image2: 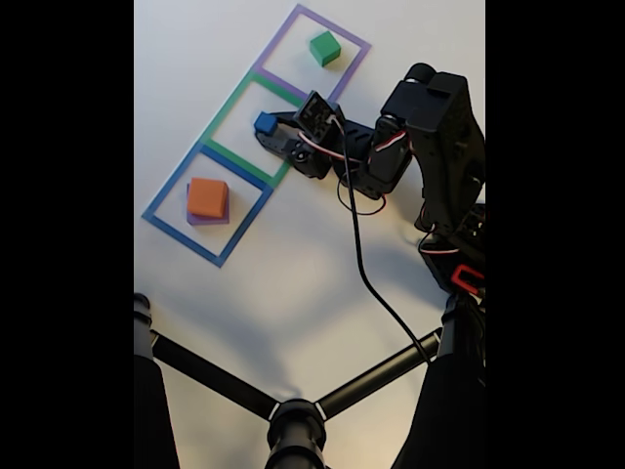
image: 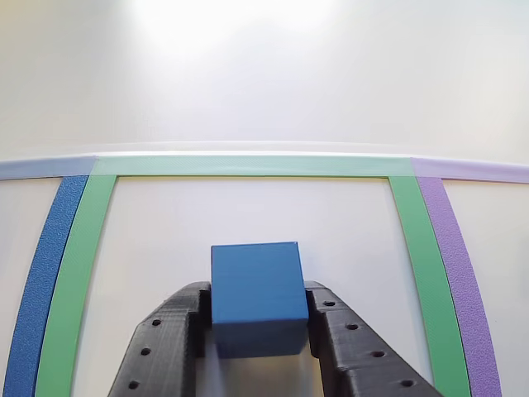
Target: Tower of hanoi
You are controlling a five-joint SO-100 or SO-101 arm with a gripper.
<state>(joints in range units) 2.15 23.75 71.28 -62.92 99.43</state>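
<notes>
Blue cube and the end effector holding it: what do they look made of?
The small blue cube looks like matte plastic: flat colour, no glare, crisp edges. The black end effector seems 3D-printed plastic: dull, faintly grainy faces dotted with round holes. Neither can be confirmed by sight.

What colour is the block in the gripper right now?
Blue: the small blue cube sits between the gripper fingers, clearest in the other view.

blue cube (image: 256, 298), black claw (image: 258, 331), green block (image2: 324, 48)

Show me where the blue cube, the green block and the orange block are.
blue cube (image: 254, 285): other view, front face, between the hand's fingers.
green block (image2: 324, 47): fixed view, top face.
orange block (image2: 207, 196): fixed view, top face.
</notes>
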